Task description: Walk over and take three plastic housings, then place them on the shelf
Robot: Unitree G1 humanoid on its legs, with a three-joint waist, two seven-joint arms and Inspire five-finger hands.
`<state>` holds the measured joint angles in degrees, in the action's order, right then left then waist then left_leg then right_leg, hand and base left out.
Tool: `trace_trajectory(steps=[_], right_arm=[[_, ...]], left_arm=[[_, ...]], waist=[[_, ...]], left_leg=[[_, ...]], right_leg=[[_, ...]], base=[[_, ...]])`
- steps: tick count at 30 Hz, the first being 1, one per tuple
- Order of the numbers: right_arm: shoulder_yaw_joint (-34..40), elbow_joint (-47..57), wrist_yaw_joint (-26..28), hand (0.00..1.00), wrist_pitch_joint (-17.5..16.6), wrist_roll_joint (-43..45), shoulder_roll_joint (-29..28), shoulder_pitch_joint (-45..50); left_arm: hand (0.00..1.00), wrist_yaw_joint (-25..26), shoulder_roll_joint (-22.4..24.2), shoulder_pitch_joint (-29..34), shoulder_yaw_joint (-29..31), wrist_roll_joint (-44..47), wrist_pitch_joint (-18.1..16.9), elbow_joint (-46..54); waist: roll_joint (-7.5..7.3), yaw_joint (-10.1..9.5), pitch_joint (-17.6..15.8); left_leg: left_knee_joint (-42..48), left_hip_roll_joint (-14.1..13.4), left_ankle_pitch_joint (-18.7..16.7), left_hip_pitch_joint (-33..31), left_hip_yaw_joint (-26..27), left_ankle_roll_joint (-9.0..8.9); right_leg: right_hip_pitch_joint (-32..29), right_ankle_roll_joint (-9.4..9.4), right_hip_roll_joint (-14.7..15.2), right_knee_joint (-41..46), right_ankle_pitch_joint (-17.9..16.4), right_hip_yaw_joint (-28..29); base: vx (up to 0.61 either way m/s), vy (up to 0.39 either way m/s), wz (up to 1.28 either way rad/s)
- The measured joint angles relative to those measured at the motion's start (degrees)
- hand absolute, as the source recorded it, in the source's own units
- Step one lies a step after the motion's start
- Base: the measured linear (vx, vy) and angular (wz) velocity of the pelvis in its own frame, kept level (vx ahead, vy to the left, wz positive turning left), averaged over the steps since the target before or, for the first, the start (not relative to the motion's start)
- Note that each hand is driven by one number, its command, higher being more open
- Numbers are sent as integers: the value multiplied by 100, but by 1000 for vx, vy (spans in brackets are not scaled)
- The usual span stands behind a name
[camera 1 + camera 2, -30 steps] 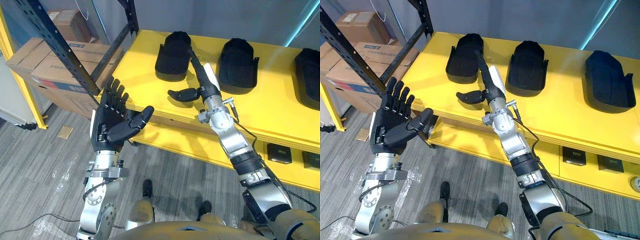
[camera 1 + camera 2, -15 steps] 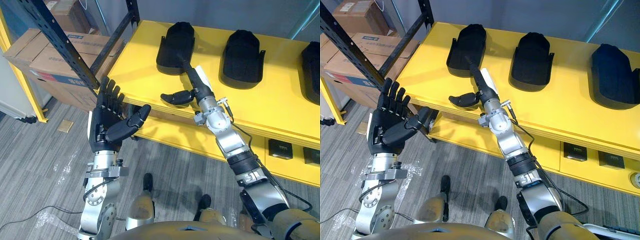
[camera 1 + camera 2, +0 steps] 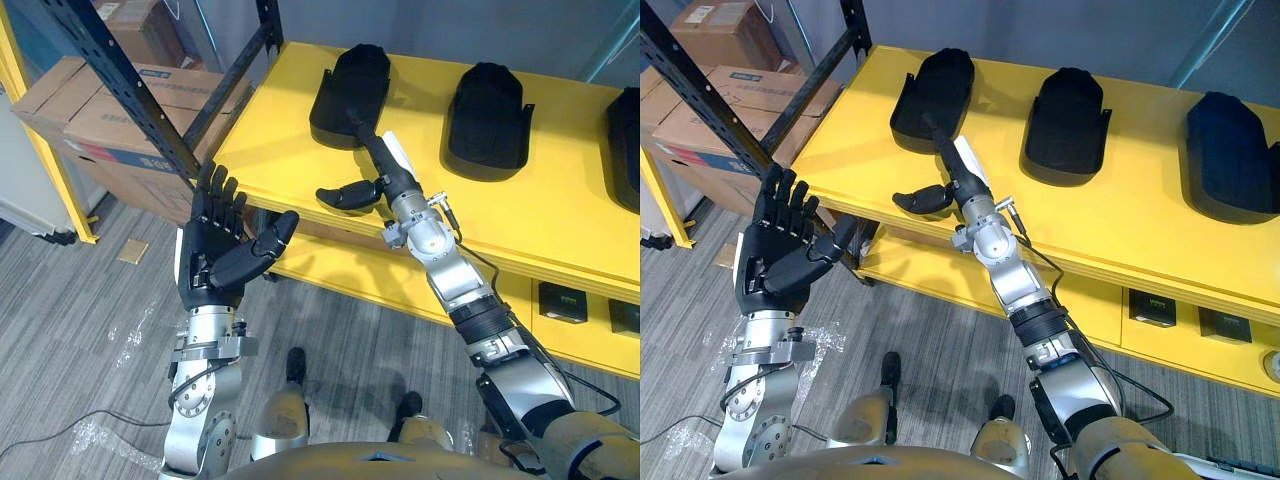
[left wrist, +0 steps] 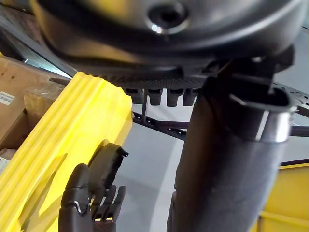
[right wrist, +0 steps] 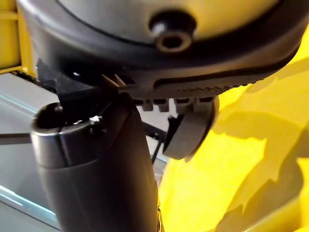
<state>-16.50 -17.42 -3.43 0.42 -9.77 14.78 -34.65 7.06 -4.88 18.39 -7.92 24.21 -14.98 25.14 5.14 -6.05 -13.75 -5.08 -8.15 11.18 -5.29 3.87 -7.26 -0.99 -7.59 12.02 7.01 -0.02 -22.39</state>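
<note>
Three black plastic housings lie in a row on the yellow shelf [image 3: 1140,210]: near housing [image 3: 933,84] at 11 o'clock, middle housing [image 3: 1067,110] at 12, far housing [image 3: 1232,150] at 2, well apart from one another. So the task's things already rest on the shelf top.

Right hand [image 3: 952,170] reaches flat over the shelf, fingers straight, tips at the rim of the near housing, thumb [image 3: 919,200] splayed wide toward 9 o'clock; it holds nothing. Contact with the rim: cannot tell.

Left hand [image 3: 218,240] is raised at 8 o'clock off the shelf edge, palm inward, fingers spread wide, empty.

Judgement: this fits either a reach to take the near housing or a hand drawing off after setting it down. Nothing here settles which, so no next move is entered.

Hidden: the far housing is cut at the edge in the left eye view. Cardboard boxes [image 3: 95,110] sit behind the rack upright [image 3: 130,95] at 10 o'clock.
</note>
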Motion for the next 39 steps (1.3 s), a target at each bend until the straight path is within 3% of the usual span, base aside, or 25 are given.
trace_trajectory(steps=[6, 11, 14, 16, 17, 19, 23, 25, 29, 33, 36, 39], right_arm=[[30, 93, -231, 100, -214, 3, 10, 9], [202, 1730, -317, 100, -251, 215, 18, 611], [348, 2687, -331, 100, -559, 463, 17, 1192], [495, 2996, -491, 100, -838, 571, 25, 1562], [781, 3208, -893, 100, -1105, 348, 19, 2050], [1220, 3358, -1310, 100, -1262, -166, 17, 2493], [2778, 3470, -2149, 100, -1489, -296, -101, 3571], [3617, 3467, -2524, 100, -1489, -277, -353, 4139], [4530, 3078, -2725, 100, -1530, 235, -686, 4978], [4903, 1772, -2826, 100, -1572, 703, -979, 5299], [4898, 608, -2869, 100, -1493, 858, -1126, 5411], [4721, -436, -2854, 100, -1304, 1072, -1222, 5377]], left_arm=[[100, -3, -1, 16, -7, -2, 0, 0], [100, 3, -11, 18, -11, -13, -1, 0], [100, 75, -12, 7, -21, -16, -1, 1], [100, 520, -19, 4, -16, -447, 1, 0], [100, 1141, -19, -3, 52, -1044, 9, -12], [100, 1668, -6, -2, 280, -1511, 7, -10], [100, 2551, 133, 85, 1318, -1724, -44, -10], [100, 3094, 298, 350, 1944, -2105, -215, -6], [100, 3880, 467, 711, 2448, -2694, -382, -29], [100, 4879, 526, 616, 2882, -3163, -800, -1021], [100, 4923, 605, 442, 3493, -2715, -1116, -2269], [100, 4427, 676, 447, 3427, -2181, -1112, -3389]], waist=[[-7, 11, -4], [-35, 19, -6], [-112, 130, 25], [-208, 201, 85], [-320, 237, 167], [-405, 295, 237], [-487, 385, 309], [-483, 529, 362], [-461, 760, 544], [-393, 939, 645], [-325, 925, 729], [-271, 855, 792]], left_leg=[[1, -2, -5, 3, 5, -6], [13, -15, -20, 97, 135, 4], [9, -28, -94, 250, 277, 10], [3, -42, -138, 320, 402, 6], [2, -58, -193, 408, 532, -8], [7, -67, -222, 447, 613, -1], [14, -78, -329, 685, 813, -28], [13, -95, -398, 793, 943, -41], [11, -157, -477, 882, 1147, -91], [-1, -220, -523, 881, 1203, -111], [-1, -256, -538, 873, 1171, -136], [-1, -248, -537, 878, 1095, -129]], right_leg=[[3, 8, 0, -2, 9, 1], [32, -29, -10, -49, 38, 114], [141, -51, -31, -146, 59, 226], [164, -63, -54, -237, 96, 311], [210, -70, -82, -349, 146, 431], [237, -73, -104, -439, 189, 500], [369, -83, -119, -518, 197, 700], [401, -81, -134, -529, 196, 795], [392, -72, -211, -651, 220, 988], [394, -55, -273, -716, 191, 1014], [407, -26, -312, -715, 168, 1001], [452, 1, -303, -693, 137, 925]], base=[[0, 0, 0], [21, -8, -12], [44, -20, -23], [38, -15, -32], [45, -18, -35], [52, -16, -31], [42, -8, -25], [33, -2, -29], [24, -12, -29], [-13, -17, -9], [11, -9, 4], [34, -6, 12]])
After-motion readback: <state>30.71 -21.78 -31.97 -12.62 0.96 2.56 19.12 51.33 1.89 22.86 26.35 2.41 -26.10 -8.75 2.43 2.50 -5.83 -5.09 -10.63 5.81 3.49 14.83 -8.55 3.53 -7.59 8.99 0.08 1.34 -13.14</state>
